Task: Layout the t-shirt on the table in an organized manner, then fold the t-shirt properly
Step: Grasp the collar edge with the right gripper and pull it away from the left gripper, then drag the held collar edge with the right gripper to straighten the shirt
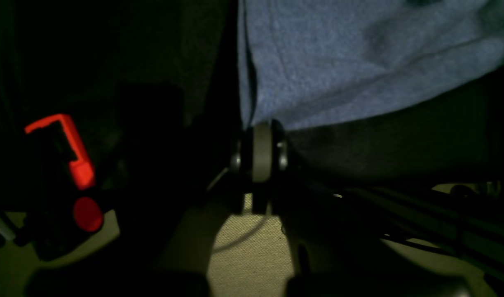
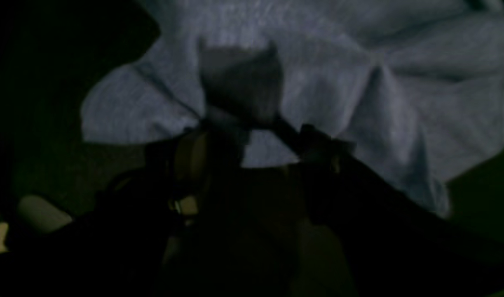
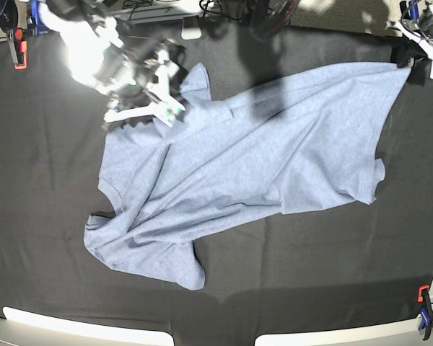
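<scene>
The left gripper [image 1: 262, 136] pinches the t-shirt [image 3: 260, 166] corner; the right gripper [image 2: 252, 148] (jaws wide, empty) should regrip the far-edge hem and pull flat.

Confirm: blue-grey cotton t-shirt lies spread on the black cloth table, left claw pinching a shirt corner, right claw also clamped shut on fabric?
Not quite. The right claw has its jaws apart over the blue-grey cotton t-shirt, gripping nothing, as the right wrist view shows. The rest holds: the shirt lies on the black cloth table, and the left claw is pinched shut on a shirt corner.
</scene>
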Motion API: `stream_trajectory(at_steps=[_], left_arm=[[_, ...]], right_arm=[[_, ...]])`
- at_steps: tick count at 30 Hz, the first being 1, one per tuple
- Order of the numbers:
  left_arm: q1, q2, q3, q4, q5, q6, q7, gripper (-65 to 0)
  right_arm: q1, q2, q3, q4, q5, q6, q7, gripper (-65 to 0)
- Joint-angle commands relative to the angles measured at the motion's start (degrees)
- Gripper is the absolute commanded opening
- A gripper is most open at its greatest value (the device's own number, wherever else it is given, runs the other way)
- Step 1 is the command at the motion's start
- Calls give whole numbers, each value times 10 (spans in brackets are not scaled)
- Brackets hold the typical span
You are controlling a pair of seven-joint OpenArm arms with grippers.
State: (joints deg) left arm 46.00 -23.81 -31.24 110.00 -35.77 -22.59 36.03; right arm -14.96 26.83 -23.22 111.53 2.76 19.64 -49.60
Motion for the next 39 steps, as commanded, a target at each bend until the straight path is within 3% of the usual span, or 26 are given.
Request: stream_trajectory(at_steps=[1,4,10,15,24,27,33,38,39], left_arm=[[3,-7,-6,9,-3,-2,-9,-650],[3,-7,-6,9,-3,-2,-9,-650],[3,-7,-6,9,-3,-2,-9,-650],[3,-7,-6,9,-3,-2,-9,-650],[3,-7,-6,9,-3,-2,-9,-650],[3,-7,-6,9,-3,-2,-9,-650],[3,-7,-6,9,-3,-2,-9,-650],[3,-7,-6,9,-3,-2,-9,-650],[3,-7,-6,9,-3,-2,-9,-650]], right_arm=[[9,-6,3,2,-1,-1,7,-321],[11,-31,3,-12,-2,-1,7,-349],[11,-41,3,-16,-15,16,-22,-650],[-3,-32,3,16,-58,16,-76,-650],[-151,82,3,213,-56,16,-129,-650],[-205,103,3,235,-58,16,-130,-650],[-251,107,3,235,-62,16,-136,-650],[-246,106,4,235,-135,13,-99,-650],[-241,106,4,235,-143,13,-83,-623]])
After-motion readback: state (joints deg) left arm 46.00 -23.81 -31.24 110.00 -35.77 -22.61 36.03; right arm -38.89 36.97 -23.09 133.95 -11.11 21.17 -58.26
